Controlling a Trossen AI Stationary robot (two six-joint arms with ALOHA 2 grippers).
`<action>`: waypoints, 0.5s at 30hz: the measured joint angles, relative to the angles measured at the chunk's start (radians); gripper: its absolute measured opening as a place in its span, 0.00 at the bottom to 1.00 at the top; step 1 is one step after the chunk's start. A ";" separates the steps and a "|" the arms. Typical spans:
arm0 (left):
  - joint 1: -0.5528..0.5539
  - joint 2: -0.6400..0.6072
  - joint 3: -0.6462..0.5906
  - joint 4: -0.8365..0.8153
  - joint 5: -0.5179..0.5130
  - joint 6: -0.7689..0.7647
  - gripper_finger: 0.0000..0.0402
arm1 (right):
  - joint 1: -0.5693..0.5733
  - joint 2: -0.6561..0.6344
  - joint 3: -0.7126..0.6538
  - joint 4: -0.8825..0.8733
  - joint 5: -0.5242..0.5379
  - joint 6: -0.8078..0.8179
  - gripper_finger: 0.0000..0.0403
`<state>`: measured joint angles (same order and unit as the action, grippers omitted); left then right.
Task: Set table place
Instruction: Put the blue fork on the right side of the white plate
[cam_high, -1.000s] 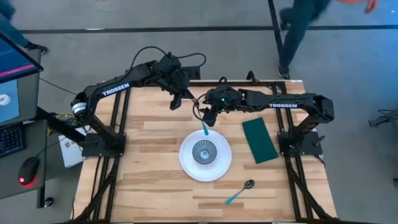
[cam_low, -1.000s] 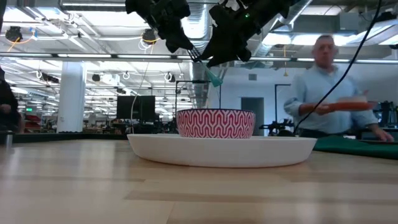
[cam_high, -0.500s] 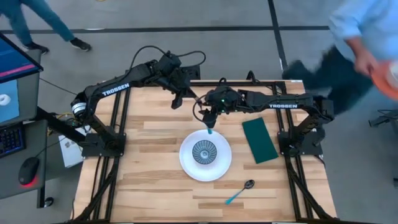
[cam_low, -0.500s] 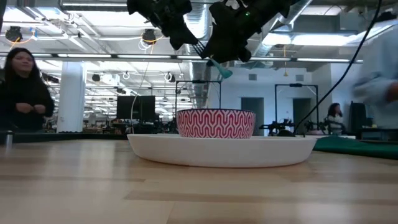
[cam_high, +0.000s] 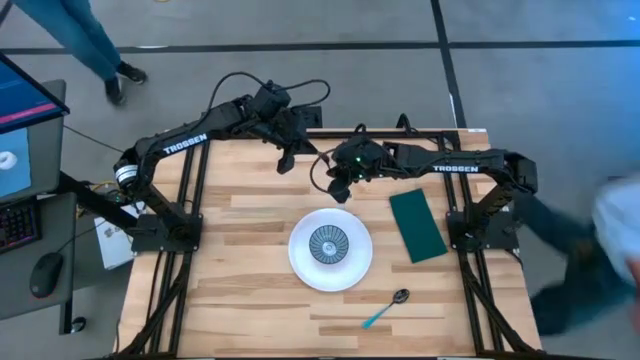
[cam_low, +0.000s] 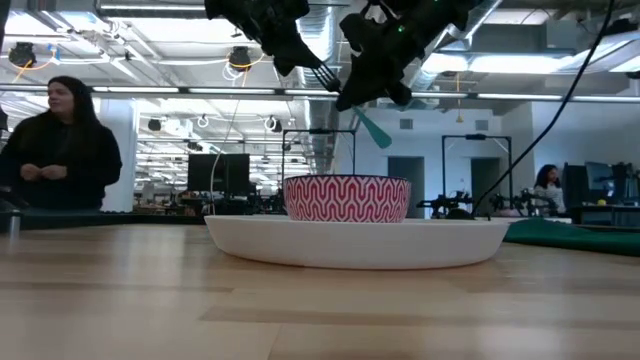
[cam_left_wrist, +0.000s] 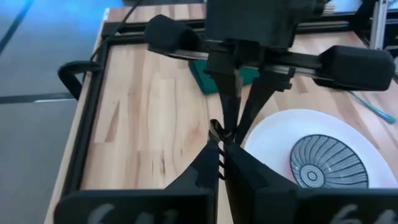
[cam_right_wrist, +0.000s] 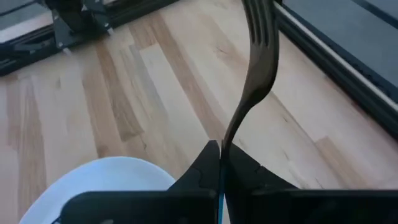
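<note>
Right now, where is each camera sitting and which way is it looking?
High view: above the table, looking straight down on both arms, the plate, cloth and spoon.
Low view: at tabletop height, looking level across; both grippers hang above the bowl.
Left wrist view: behind the left gripper, facing the right arm.
Right wrist view: behind the right gripper, which pinches the fork.
Shared: both wrist views show the plate and fork.

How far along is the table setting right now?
Done: bowl sits on the plate, cloth beside it. In hand: the right hand holds the fork above the table, the left hand close by. Left: placing fork and spoon.
</note>
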<state>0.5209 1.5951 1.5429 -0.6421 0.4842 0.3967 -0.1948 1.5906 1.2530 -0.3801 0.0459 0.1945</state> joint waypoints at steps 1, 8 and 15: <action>-0.001 0.000 0.000 -0.002 -0.008 0.000 0.00 | 0.000 0.000 0.000 -0.007 -0.001 0.000 0.06; -0.003 0.001 0.000 0.000 -0.034 -0.056 0.03 | 0.003 0.000 0.000 -0.017 -0.007 0.009 0.06; -0.003 0.002 0.000 -0.007 -0.045 -0.058 0.05 | 0.003 0.000 0.001 -0.040 -0.008 0.014 0.06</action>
<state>0.5182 1.5970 1.5425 -0.6489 0.4397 0.3391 -0.1921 1.5906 1.2537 -0.4201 0.0381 0.2090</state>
